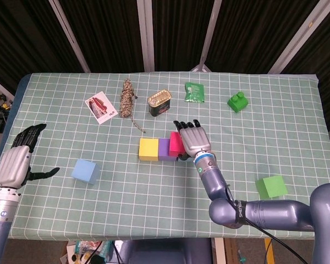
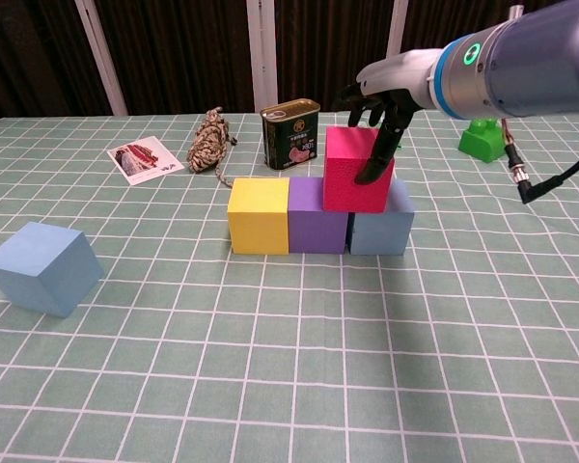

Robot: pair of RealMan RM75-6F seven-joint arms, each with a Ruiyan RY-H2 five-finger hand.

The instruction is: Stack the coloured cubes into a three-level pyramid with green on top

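Pink cube (image 2: 357, 181) on the second level, resting across the seam between the purple cube (image 2: 317, 214) and the pale blue base cube (image 2: 381, 220); the yellow cube (image 2: 259, 215) completes the bottom row of three, all touching. The right robot hand (image 2: 381, 106) is draped over the pink cube's top with only the thumb running down its front face, the other fingers behind. Contact is plain, but whether this is a grasp or only a steadying press cannot be told from either view.

Step in hand, as judged: seating the first second-level cube. It sits slightly toward the right of the row and looks a little skewed, so the next move calls for squaring it, then letting go without dragging it off the seam. A second blue cube (image 1: 86, 171) lies well apart on the left of the counter (image 1: 275, 126), near the left robot hand (image 1: 15, 165), which hangs empty with fingers spread at the counter's left edge. The green cube (image 1: 271, 186), destined for the top, lies well to the right, near the front edge.

Open room: the counter in front of the row is free on both sides. Behind the row stand a tin can (image 2: 290, 135), a rope bundle (image 2: 208, 140) and a card (image 2: 139, 159); a green packet (image 1: 194, 92) and a green toy brick (image 1: 237, 102) lie further back.
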